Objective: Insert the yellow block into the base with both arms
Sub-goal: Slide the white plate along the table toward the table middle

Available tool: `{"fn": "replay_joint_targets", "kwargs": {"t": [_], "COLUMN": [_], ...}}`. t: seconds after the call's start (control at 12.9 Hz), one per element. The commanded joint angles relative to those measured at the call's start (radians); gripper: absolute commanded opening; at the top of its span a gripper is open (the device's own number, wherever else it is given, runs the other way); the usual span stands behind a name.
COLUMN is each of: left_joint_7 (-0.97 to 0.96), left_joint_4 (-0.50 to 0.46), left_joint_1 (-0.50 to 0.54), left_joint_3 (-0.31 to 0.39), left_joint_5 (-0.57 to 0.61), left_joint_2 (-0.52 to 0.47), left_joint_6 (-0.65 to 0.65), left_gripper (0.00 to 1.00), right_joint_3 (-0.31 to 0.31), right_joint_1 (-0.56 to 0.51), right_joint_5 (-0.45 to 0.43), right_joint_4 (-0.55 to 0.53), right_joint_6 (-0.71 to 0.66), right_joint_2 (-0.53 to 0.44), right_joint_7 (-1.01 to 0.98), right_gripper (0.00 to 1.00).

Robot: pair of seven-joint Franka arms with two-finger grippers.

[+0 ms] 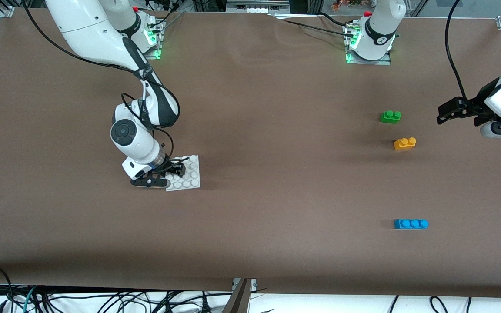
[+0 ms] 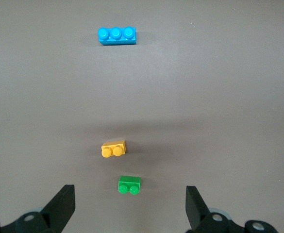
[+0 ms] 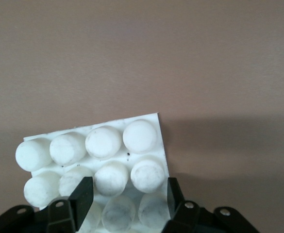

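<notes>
The yellow block (image 1: 405,143) lies on the table toward the left arm's end, and it also shows in the left wrist view (image 2: 113,148). My left gripper (image 1: 442,116) hangs open and empty in the air beside the green brick; in its own view (image 2: 130,201) the jaws stand wide apart. The white studded base (image 1: 191,174) lies flat toward the right arm's end. My right gripper (image 1: 175,170) is down on the base's edge. In the right wrist view (image 3: 128,195) its fingers (image 3: 83,196) clamp two columns of studs on the base (image 3: 103,141).
A green two-stud brick (image 1: 390,116) lies just farther from the front camera than the yellow block; it also shows in the left wrist view (image 2: 129,184). A blue three-stud brick (image 1: 411,224) lies nearer the front camera. Brown table cover (image 1: 276,174) spans the middle.
</notes>
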Motion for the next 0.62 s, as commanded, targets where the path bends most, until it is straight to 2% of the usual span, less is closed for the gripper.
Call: {"fn": "replay_joint_targets", "kwargs": {"t": [0.0,0.54], "left_joint_7": [0.021,0.021], "left_joint_4": [0.034,0.034], "left_joint_1": [-0.004,-0.004], "left_joint_3": [0.005,0.005], "left_joint_5": [0.005,0.004], "left_joint_2": [0.014,0.014], "left_joint_6": [-0.026,-0.026], "left_gripper": [1.00,1.00], "right_joint_3": [-0.003,-0.011], "right_joint_1": [0.046,0.138], "right_joint_5": [0.011,0.010], "right_joint_4": [0.054,0.136], "right_joint_6": [0.004,0.000], "right_joint_2": [0.042,0.093], "right_joint_7": [0.064,0.192], "right_gripper": [0.70,0.70]}}
